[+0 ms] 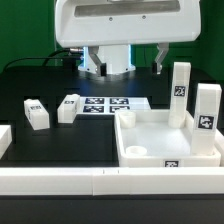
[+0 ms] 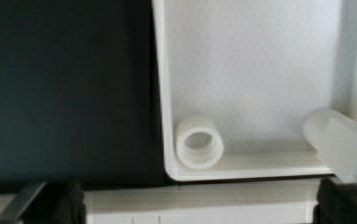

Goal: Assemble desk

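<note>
The black table (image 1: 50, 140) carries a white tray-like tabletop (image 1: 170, 160) at the exterior view's right. A loose leg (image 1: 36, 114) and a second leg (image 1: 70, 107) lie near each other at the left. The marker board (image 1: 112, 104) lies just beside the second leg, and a white border rail (image 1: 100, 182) runs along the near edge.

No words, numbers or brand names are showing in either view. The only signs showing are small black-and-white square tags, all in the exterior view and one also partly showing at the wrist view's right edge, their patterns too small to be made out.
- Marker board (image 1: 112, 104) is carrying several in two rows, flat on the surface.
- Tabletop (image 1: 155, 132) is showing one on its near rim.
- Back upright leg (image 1: 180, 95) is showing one about mid-height.
- Front upright leg (image 1: 207, 112) is showing one on its lower half.
- Outer lying leg (image 1: 37, 114) and inner lying leg (image 1: 70, 107) are each showing one on top.
</note>
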